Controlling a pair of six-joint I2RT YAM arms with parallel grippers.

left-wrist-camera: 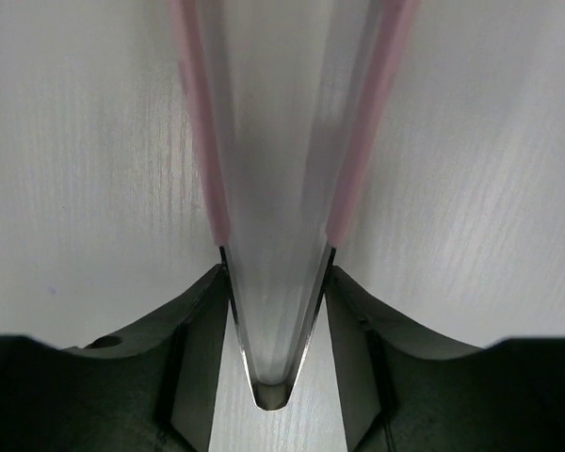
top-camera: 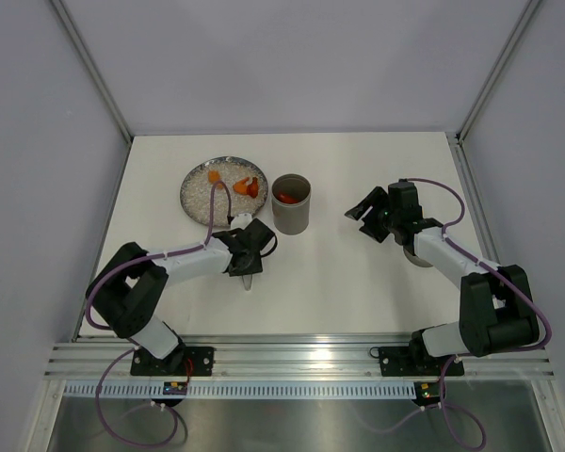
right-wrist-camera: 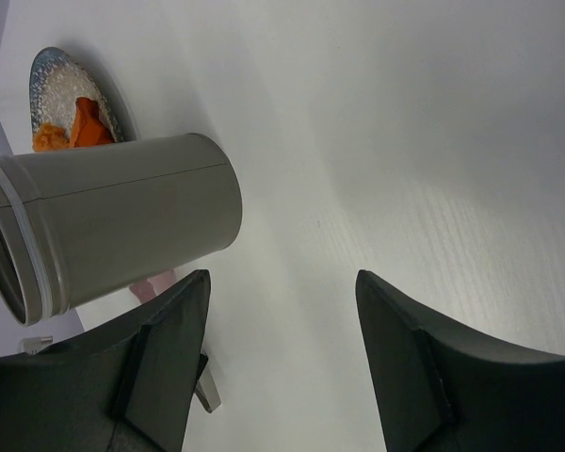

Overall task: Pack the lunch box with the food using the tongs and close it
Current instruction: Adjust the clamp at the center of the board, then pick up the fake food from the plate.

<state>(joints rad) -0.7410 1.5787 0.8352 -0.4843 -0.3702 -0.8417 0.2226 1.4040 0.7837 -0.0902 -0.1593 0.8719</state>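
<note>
Cannot follow the tongs (left-wrist-camera: pixel 202 141) to their tips: cut off by the top edge of the left wrist view, and blurred toward it. Clamped near the joined end by the left gripper (left-wrist-camera: pixel 276 271), with its fingers (left-wrist-camera: pixel 193 320) narrowed onto the bare metal just below the pink. From above, can make out only that joined end, poking from under the wrist just in front of the plate (top-camera: pixel 190 198). Hard to count the food (top-camera: pixel 248 186): orange bits on the plate, something red inside the lunch box (top-camera: pixel 292 218) (upright, just right of the plate; cannot tell whether touching). Half hidden beneath the right arm, a grey disc (top-camera: pixel 412 257). See the right gripper (top-camera: pixel 365 213) spread wide, holding nothing, facing the lunch box across bare table (top-camera: pixel 339 282). Open room toward the front edge; less behind the plate, near the back edge.
</note>
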